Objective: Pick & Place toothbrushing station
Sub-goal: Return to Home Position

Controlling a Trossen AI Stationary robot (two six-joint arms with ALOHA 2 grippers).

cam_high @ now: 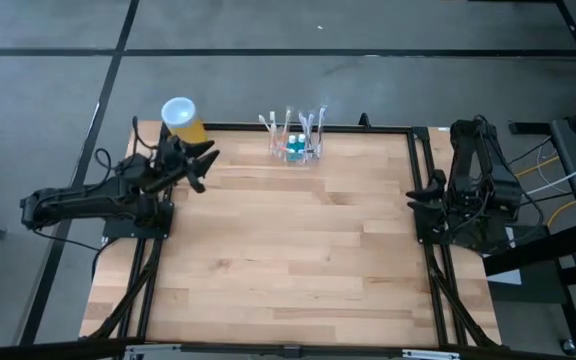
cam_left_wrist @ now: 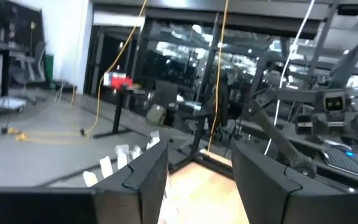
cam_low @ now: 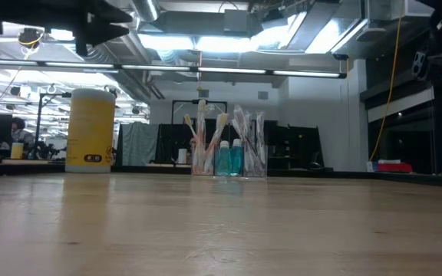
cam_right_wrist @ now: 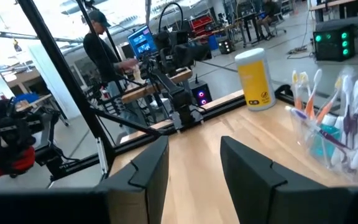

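The toothbrushing station (cam_high: pixel 296 147) is a clear plastic holder with several toothbrushes and small blue bottles. It stands on its base at the table's far edge, near the middle. It also shows in the low view (cam_low: pixel 229 157) and the right wrist view (cam_right_wrist: pixel 340 134). My left gripper (cam_high: pixel 205 165) is open and empty, raised above the table's far left, left of the station. My right gripper (cam_right_wrist: pixel 194 165) is open and empty at the table's right edge.
A yellow canister with a white top (cam_high: pixel 182 120) stands at the far left corner, just behind my left gripper; it also shows in the low view (cam_low: pixel 90 130). Black rails (cam_high: pixel 418 200) frame the wooden table. A person (cam_right_wrist: pixel 104 53) stands beyond the table's left side.
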